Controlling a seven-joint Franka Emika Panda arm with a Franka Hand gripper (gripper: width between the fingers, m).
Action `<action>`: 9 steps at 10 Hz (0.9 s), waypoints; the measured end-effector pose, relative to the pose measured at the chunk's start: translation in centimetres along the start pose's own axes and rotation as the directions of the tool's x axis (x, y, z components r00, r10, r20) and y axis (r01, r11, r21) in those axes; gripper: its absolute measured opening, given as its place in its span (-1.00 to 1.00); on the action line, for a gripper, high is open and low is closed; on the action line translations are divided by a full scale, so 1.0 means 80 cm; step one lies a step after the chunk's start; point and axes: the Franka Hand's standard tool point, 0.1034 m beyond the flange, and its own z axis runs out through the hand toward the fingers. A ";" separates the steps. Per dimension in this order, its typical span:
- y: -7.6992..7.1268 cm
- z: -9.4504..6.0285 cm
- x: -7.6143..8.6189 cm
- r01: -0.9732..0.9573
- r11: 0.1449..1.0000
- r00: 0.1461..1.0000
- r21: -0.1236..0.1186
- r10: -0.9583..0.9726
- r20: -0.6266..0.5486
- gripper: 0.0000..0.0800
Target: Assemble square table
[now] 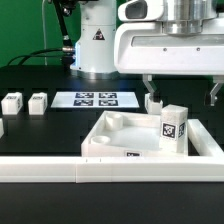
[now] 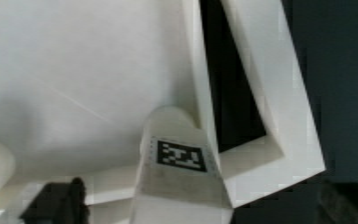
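The fingers hang spread apart and empty above an upright leg that stands inside the tabletop on the counter. The leg looks like light, stiff, smooth plastic. Pinch its flat sides squarely, or it may slip or tip.

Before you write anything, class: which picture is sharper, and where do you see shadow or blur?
Exterior view: evenly lit, fairly sharp; the white tabletop contrasts with the black table, soft shadow inside its rim. Wrist view: close-up and blurred; the leg has fuzzy edges, its tag only roughly visible.
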 end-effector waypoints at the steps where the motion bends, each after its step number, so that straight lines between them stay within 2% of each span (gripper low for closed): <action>1: 0.000 0.000 0.000 0.006 1.000 1.000 0.000 -0.006 -0.001 0.62; 2: 0.000 0.001 -0.001 0.067 0.998 0.998 0.003 -0.067 -0.019 0.62; 3: -0.003 -0.002 -0.014 0.111 0.994 0.993 0.009 -0.110 -0.030 0.62; 5: 0.014 -0.006 -0.033 0.164 0.986 0.986 0.018 -0.163 -0.044 0.62; 6: 0.024 -0.003 -0.037 0.169 0.985 0.984 0.015 -0.168 -0.053 0.62; 9: 0.026 0.000 -0.044 0.166 0.986 0.985 0.011 -0.165 -0.047 0.62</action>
